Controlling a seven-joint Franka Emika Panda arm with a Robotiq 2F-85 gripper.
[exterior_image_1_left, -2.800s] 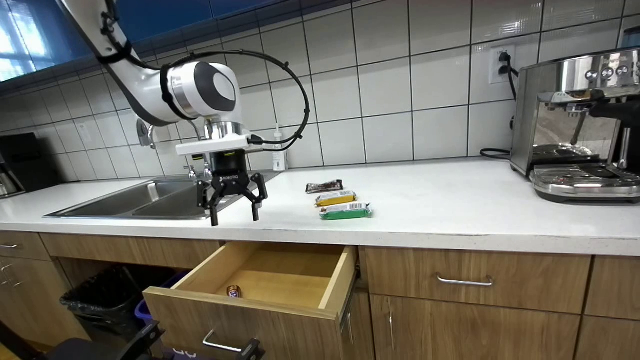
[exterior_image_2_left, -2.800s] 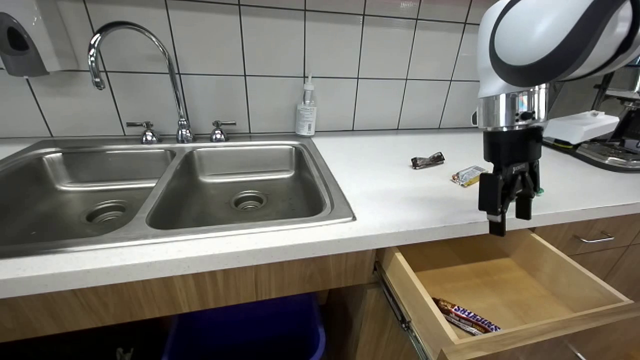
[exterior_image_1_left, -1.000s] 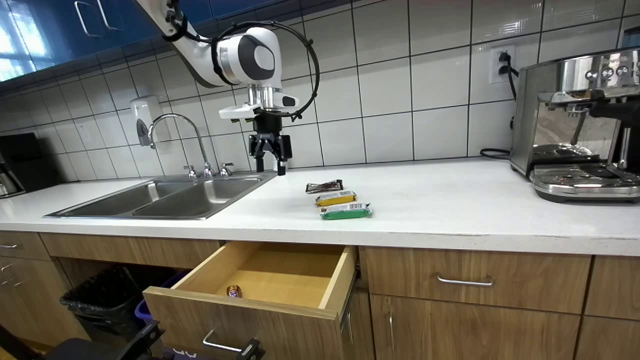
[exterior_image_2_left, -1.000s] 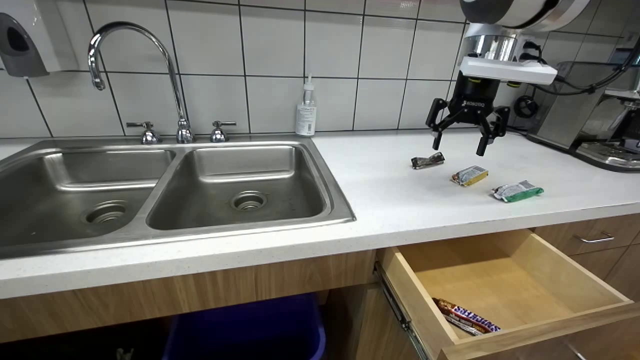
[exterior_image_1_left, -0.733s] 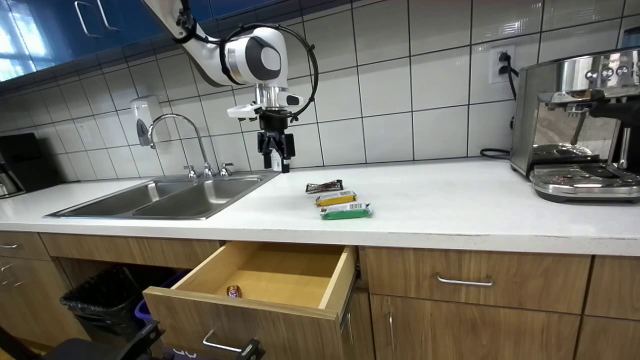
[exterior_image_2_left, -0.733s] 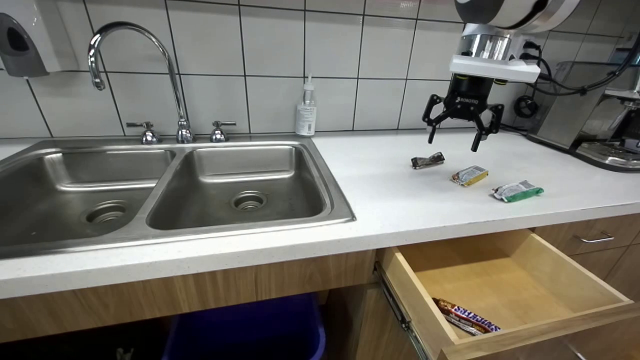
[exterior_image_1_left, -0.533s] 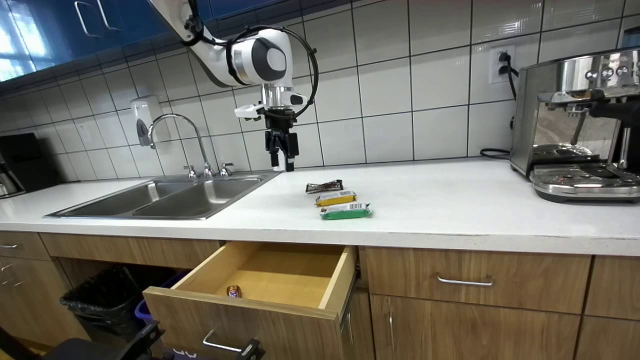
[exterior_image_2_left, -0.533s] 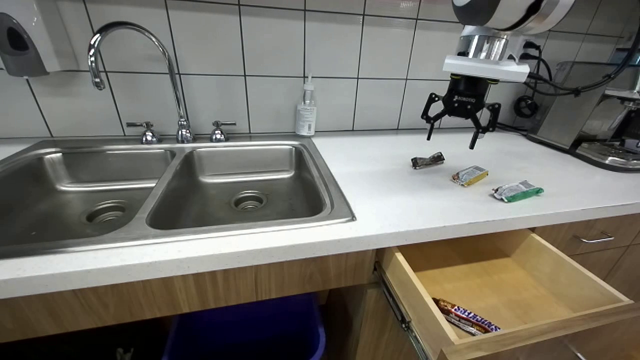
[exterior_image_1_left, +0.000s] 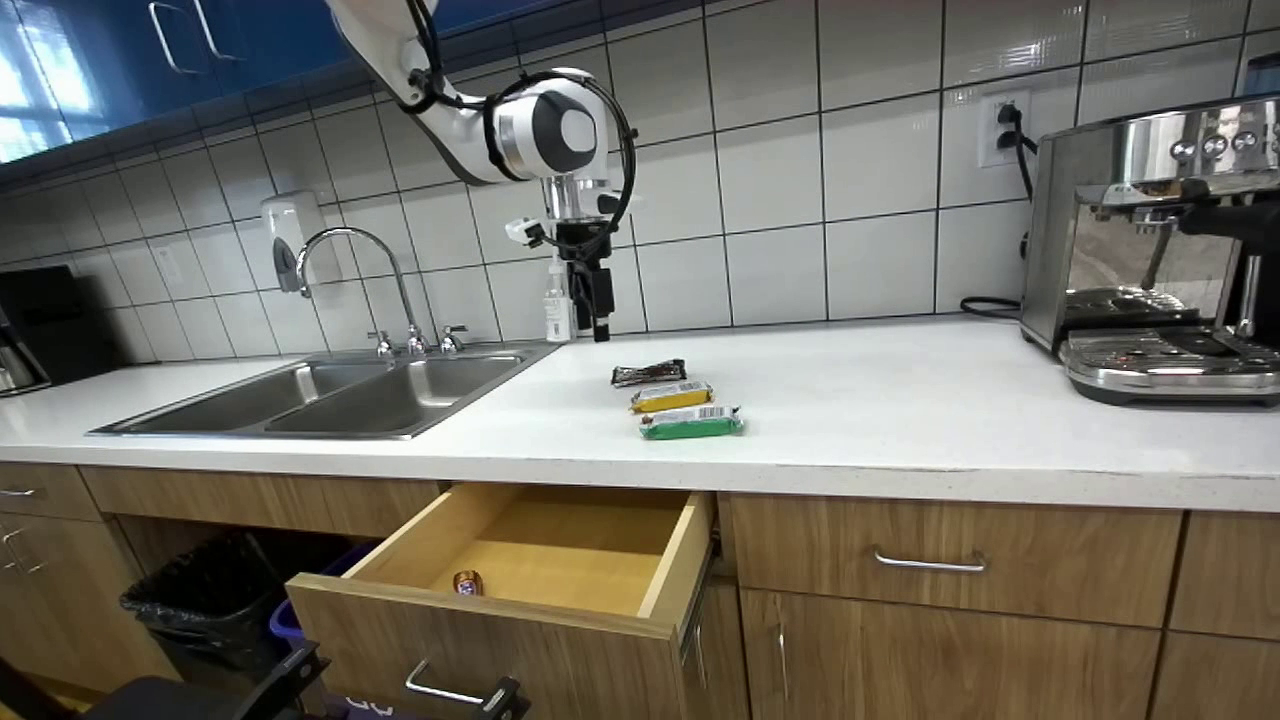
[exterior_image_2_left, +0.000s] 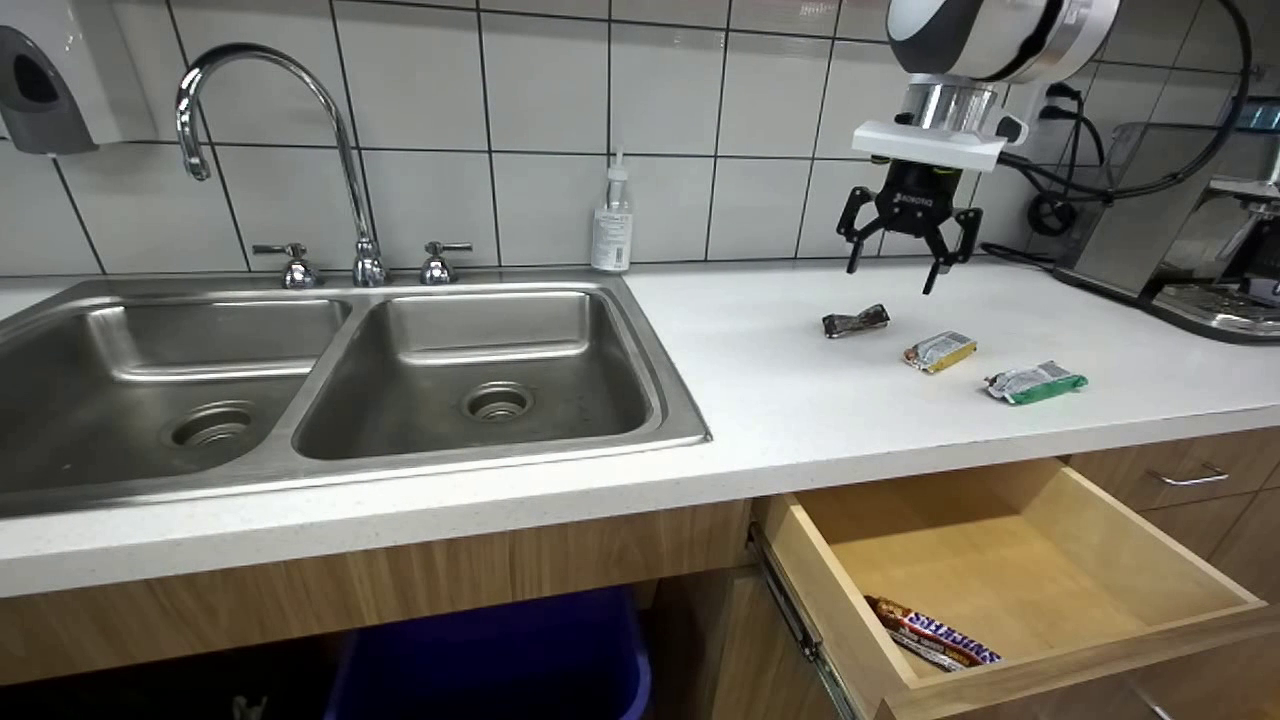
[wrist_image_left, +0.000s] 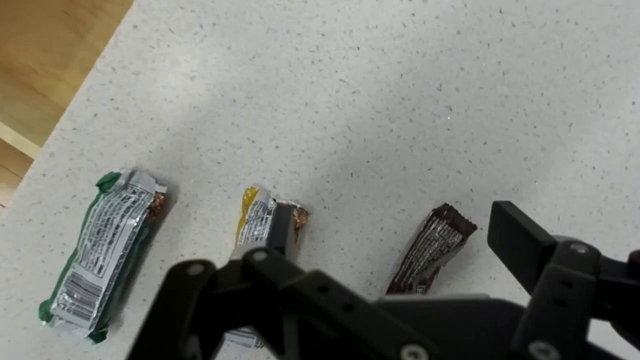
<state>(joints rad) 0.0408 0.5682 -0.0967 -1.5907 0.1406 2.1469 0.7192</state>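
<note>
The spread, empty pincer (exterior_image_2_left: 890, 279) hangs near the brown-wrapped bar (wrist_image_left: 431, 247) on the surface (exterior_image_2_left: 740, 360), presumably an aligning step that calls for lowering next, though exact height is hard to judge.

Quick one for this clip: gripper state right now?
Gripper: open, holding nothing; it hangs above the counter, not touching the dark-wrapped bar.

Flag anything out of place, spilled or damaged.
The open brown wooden drawer looks oddest: it juts out below the white speckled countertop, while the neighbouring brown wooden drawer is shut. No spill or damage shows.
</note>
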